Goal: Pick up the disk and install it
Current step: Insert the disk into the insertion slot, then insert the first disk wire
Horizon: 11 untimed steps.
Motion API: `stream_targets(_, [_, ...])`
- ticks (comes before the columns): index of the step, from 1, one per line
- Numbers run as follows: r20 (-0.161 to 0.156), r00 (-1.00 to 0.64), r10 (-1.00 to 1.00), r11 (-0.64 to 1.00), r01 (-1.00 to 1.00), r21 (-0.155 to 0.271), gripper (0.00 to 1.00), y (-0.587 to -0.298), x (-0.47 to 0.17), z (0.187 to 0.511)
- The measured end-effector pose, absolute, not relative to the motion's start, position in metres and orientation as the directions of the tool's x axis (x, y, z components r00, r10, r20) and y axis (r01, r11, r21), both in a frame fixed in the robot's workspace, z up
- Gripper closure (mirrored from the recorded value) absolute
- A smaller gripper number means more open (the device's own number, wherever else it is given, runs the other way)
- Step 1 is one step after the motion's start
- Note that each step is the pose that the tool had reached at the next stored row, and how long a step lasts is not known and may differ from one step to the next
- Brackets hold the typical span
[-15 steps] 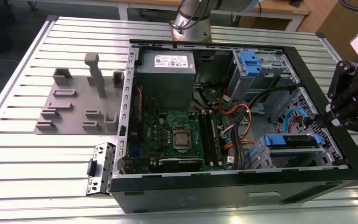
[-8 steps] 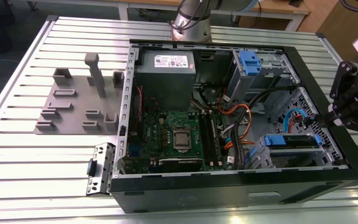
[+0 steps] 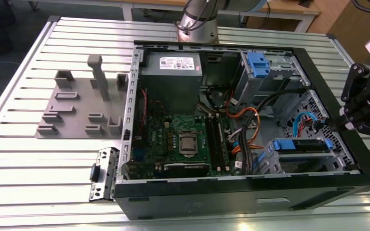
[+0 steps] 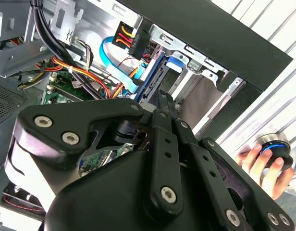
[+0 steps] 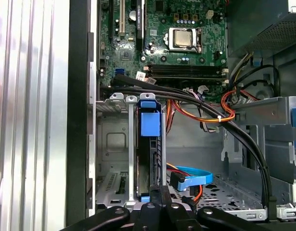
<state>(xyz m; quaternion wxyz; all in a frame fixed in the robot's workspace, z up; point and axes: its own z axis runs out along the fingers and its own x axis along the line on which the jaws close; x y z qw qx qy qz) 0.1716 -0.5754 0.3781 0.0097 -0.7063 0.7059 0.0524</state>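
In both wrist views the gripper fills the near ground, its black links converging so that the fingers are drawn together with no gap between them. Their tips sit at the near end of the disk; I cannot tell whether they touch it.

The disk stands on edge in the cage, a blue tab at its far end. The second wrist view shows the same disk from the other side, along with a blue ribbon cable and a person's hand on a round knob outside the case.

Beyond the cage, the first wrist view shows black cables, orange wires and the motherboard.

The exterior view places the gripper at the case wall on the exterior view's right, just beside the disk lying in the cage. Farther off are the power supply, a second blue bracket, a grey fixture on the slatted table, and the arm's base.
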Motion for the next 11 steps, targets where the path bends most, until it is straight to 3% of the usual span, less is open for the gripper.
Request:
stream_targets(9, [-0.088,-0.002,-0.996,-0.003,-0.998,0.06,0.89,-0.5754,0.1717,0.3781])
stream_targets(11, [-0.088,-0.002,-0.996,-0.003,-0.998,0.06,0.77,-0.5755,0.1717,0.3781])
